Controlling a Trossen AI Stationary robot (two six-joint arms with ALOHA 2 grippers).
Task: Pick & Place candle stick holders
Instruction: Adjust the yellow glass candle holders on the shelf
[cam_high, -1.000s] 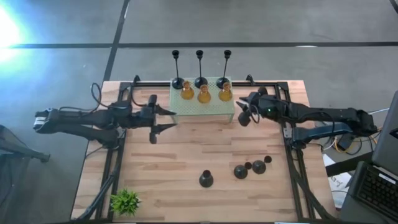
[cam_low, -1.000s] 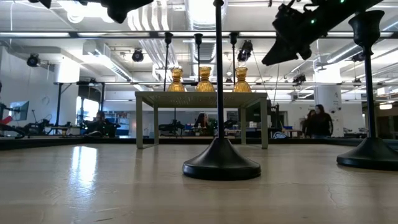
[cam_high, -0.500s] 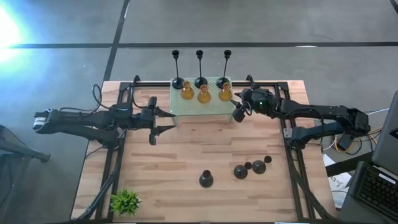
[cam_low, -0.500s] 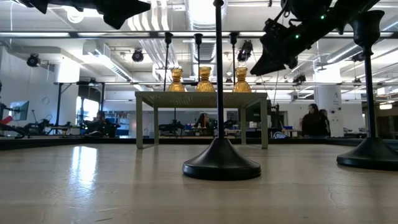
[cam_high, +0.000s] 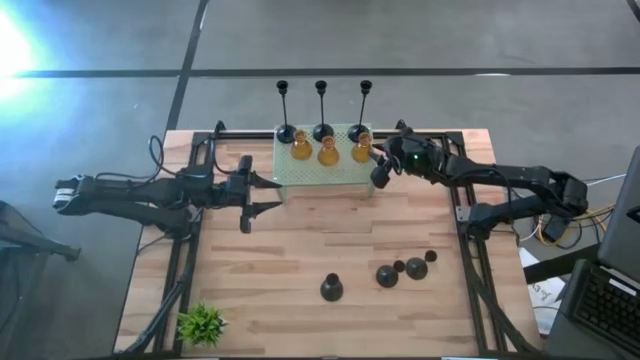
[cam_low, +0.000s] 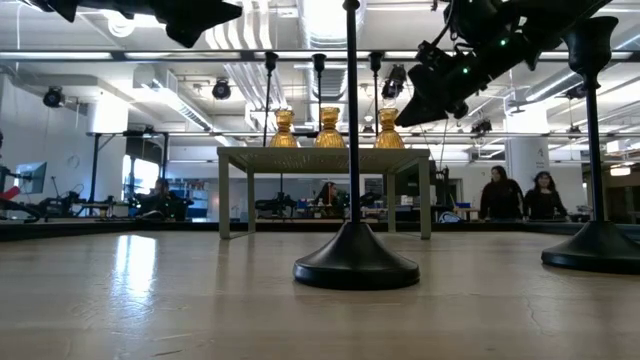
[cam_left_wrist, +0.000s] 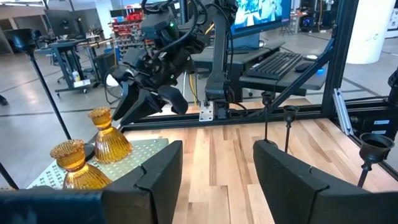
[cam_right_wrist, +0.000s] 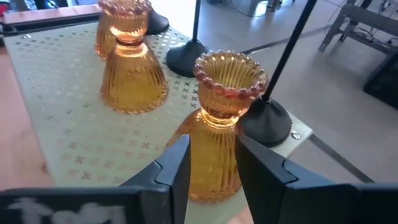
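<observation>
Nearest the front edge of the bench (cam_high: 300, 300) sits the small leafy plant (cam_high: 202, 323), and just beyond it, toward the right, the three tall black candlesticks: one alone (cam_high: 332, 288) and two more (cam_high: 388, 275) (cam_high: 417, 267) huddled together. Further back on the left, the left gripper (cam_high: 262, 194) hovers beside the left end of the mint-green stand (cam_high: 326, 175), its fingers (cam_left_wrist: 163, 167) half open and holding nothing. Now to the action: the right gripper (cam_high: 378, 165) is up at the stand's right end, and the right wrist view shows its fingers (cam_right_wrist: 177, 165) flanking the body of the rightmost amber holder (cam_right_wrist: 214, 127), one either side, right up against the glass. The other two amber holders (cam_high: 328, 152) (cam_high: 301, 148) stand upright on the stand alongside it. At the very back, three tall black stems (cam_high: 284, 112) (cam_high: 322, 109) (cam_high: 364, 107) stand in a row along the stand's far edge.
</observation>
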